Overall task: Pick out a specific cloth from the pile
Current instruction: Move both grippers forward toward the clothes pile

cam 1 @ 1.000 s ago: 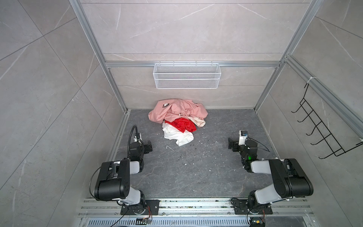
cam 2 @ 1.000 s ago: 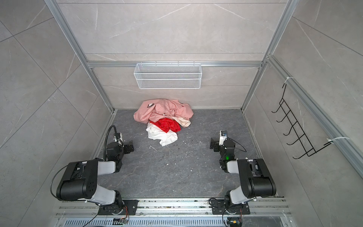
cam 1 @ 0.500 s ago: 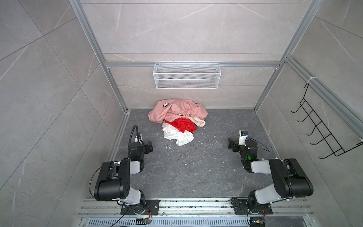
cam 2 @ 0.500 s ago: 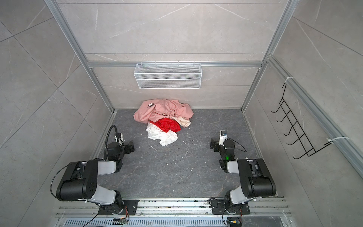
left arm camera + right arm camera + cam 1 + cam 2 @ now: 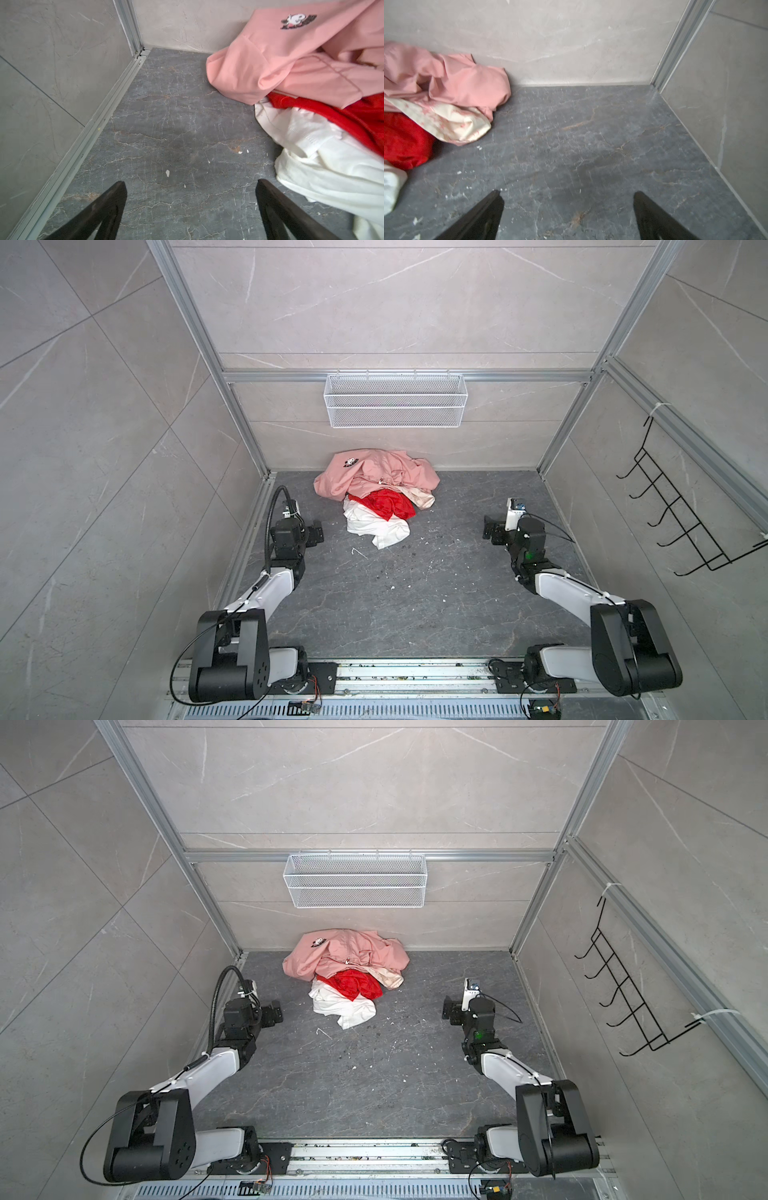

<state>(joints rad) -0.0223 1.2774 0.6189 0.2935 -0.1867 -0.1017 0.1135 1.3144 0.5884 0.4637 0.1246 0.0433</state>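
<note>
1. Looking at both top views, you will find the pile (image 5: 376, 493) on the dark grey floor (image 5: 415, 593). It lies against the middle of the back wall (image 5: 395, 448) and is made up of four soft garments heaped together.
2. The cloth (image 5: 388, 505) is bright red and crumpled, and it sits at the centre of that heap. Its far edge is tucked under the pale pink garment (image 5: 374, 477). Its near edge lies over the white garment (image 5: 374, 526). The cream garment (image 5: 422, 498) touches it on the right arm's side.
3. The black-and-white badge (image 5: 351, 462) on the pink garment faces up, close to the wall.
4. Your left gripper (image 5: 191, 182) has its jaws spread wide and grips nothing. The left wrist view shows only bare floor in the gap. In the top views this gripper is left of the pile, near the white garment but not touching it.
5. Your right gripper (image 5: 568, 193) is also spread wide and empty, with bare floor between its fingers in the right wrist view. It is well apart from the pile, on the right.
6. A white wire basket (image 5: 395, 406) hangs on the back wall above the pile.
7. A black hook rack (image 5: 681, 514) is fixed to the right wall.
8. Small white flecks (image 5: 409, 585) are scattered over the floor in front of the pile.
</note>
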